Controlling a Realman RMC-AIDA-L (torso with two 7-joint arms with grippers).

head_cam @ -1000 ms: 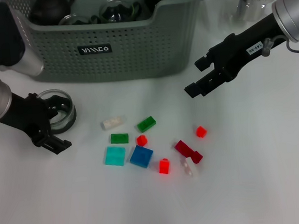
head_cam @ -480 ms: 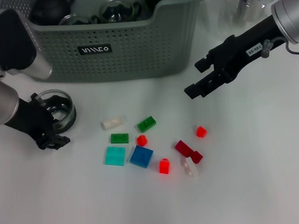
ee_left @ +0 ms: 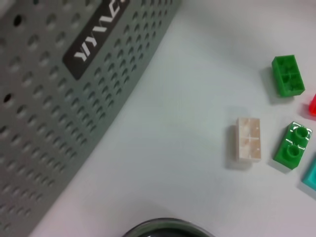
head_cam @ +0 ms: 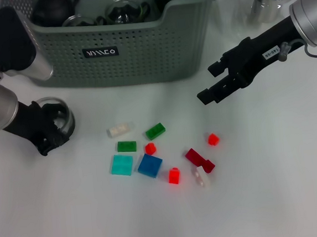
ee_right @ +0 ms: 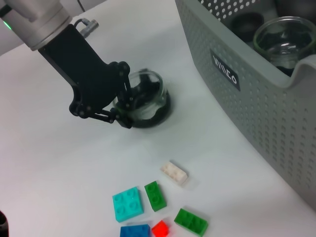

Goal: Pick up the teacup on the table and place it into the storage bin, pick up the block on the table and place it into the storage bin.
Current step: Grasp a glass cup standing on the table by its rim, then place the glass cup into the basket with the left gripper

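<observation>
Silver arm links, black grippers, white label, green LED.

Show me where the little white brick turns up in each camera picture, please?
Head view: the white brick lies left of the green bricks, below the storage bin.
Left wrist view: the same brick sits beside a green brick.
Right wrist view: it lies between the glass teacup and the coloured bricks.
Shared landmark: the bin's black label.
</observation>
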